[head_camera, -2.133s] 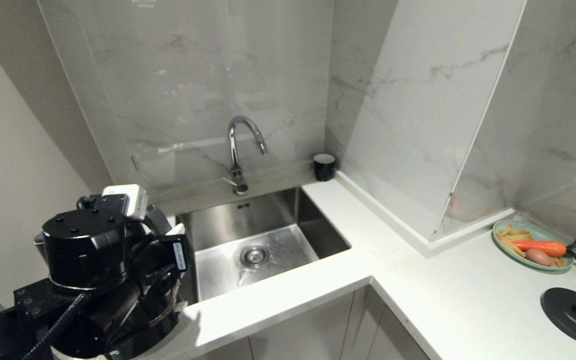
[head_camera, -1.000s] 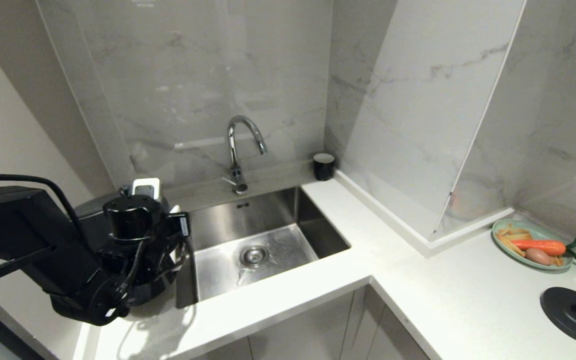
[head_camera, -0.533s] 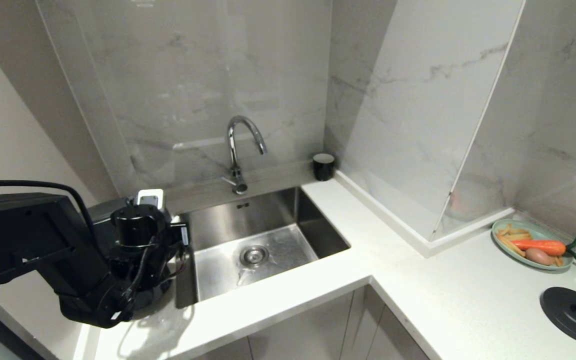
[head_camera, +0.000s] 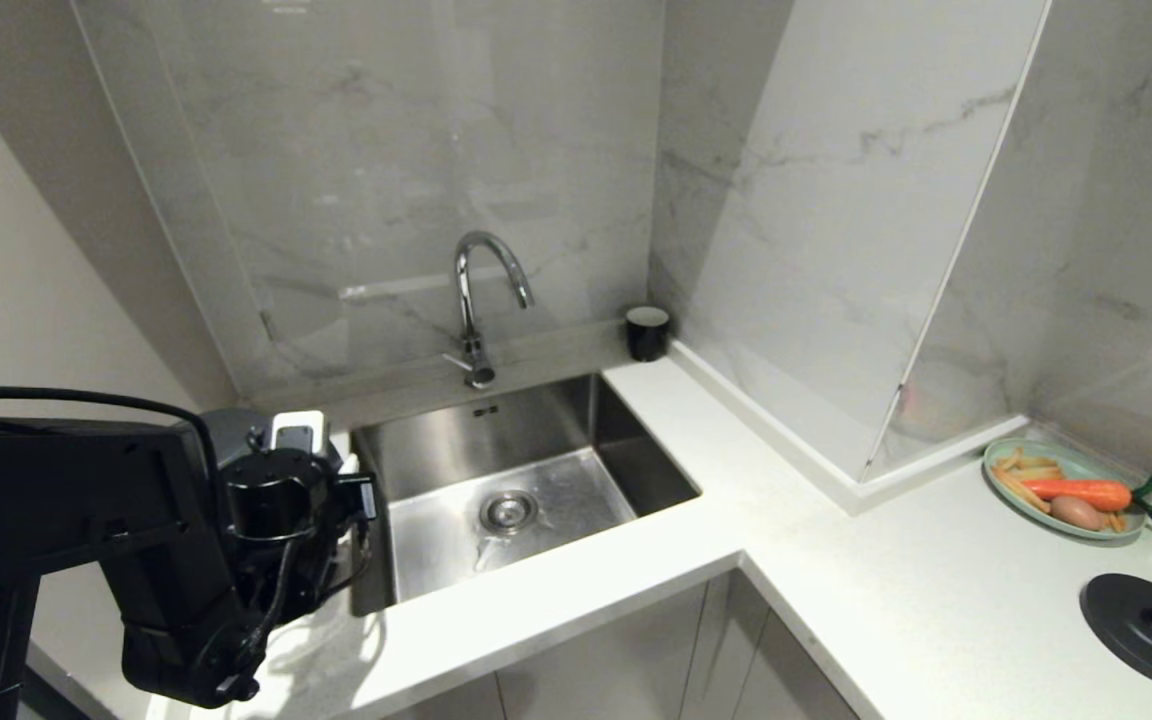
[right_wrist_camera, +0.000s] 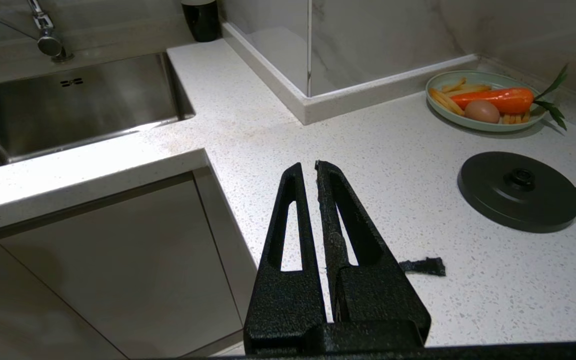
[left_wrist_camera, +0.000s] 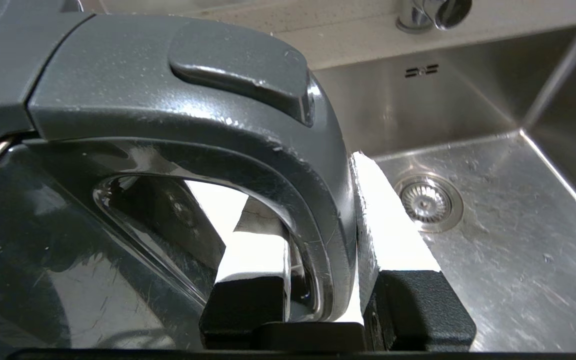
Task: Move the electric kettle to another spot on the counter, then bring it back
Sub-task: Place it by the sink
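The left gripper [left_wrist_camera: 318,250] pinches the electric kettle [left_wrist_camera: 118,150] handle beside the sink [head_camera: 536,490], far from its base disc [head_camera: 1151,630], so the return trip remains

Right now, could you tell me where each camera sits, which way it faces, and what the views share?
Head view: high on the robot, looking down at the counter corner and sink; the left arm shows at lower left.
Left wrist view: behind the left pincer, shut on the electric kettle handle, sink beyond.
Right wrist view: behind the shut right pincer, facing the kettle base and food plate.
All three share the sink and faucet.
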You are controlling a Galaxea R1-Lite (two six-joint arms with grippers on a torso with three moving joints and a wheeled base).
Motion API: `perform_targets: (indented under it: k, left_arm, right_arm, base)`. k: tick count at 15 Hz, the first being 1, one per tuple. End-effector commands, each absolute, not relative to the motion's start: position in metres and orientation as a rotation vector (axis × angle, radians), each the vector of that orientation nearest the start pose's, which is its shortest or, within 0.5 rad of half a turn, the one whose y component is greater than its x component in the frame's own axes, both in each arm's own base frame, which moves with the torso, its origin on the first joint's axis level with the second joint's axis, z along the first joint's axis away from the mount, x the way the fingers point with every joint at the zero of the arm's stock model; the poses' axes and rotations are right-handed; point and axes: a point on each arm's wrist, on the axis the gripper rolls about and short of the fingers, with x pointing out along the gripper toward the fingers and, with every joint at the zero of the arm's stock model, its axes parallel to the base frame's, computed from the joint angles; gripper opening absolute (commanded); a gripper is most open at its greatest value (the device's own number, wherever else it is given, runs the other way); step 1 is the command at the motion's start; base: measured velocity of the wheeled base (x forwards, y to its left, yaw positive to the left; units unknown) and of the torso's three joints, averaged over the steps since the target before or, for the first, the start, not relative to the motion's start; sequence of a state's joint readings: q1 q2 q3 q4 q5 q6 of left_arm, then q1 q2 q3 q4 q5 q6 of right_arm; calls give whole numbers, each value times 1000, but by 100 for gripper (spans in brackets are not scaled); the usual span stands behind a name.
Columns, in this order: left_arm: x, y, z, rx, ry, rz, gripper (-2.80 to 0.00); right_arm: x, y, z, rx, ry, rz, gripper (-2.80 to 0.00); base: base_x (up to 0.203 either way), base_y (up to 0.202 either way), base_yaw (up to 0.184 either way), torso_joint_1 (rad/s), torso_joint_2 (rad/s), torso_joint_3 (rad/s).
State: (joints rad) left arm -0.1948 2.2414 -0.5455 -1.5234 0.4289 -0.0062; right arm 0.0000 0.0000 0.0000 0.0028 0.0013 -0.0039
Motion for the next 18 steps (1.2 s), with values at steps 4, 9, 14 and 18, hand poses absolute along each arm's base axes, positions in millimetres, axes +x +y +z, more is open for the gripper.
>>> perform_targets:
  k: [4, 9, 14, 18]
  left_arm:
    - [333, -57, 32, 49, 170, 235, -280]
    - [334, -59, 34, 47, 161, 229, 0]
    - [329, -59, 35, 49, 171, 226, 0]
    - [314, -65, 35, 50, 201, 197, 0]
  right_arm:
    - [-23, 0, 75, -5, 3, 2, -280]
    - [-23, 0, 75, -5, 3, 2, -280]
    - [-23, 0, 75, -5, 3, 2, -280]
    - [-23, 0, 75, -5, 3, 3, -280]
  base:
    - [0, 0, 0, 0, 0, 0]
    - [0, 0, 0, 0, 0, 0]
    - [0, 0, 0, 0, 0, 0]
    - [0, 0, 0, 0, 0, 0]
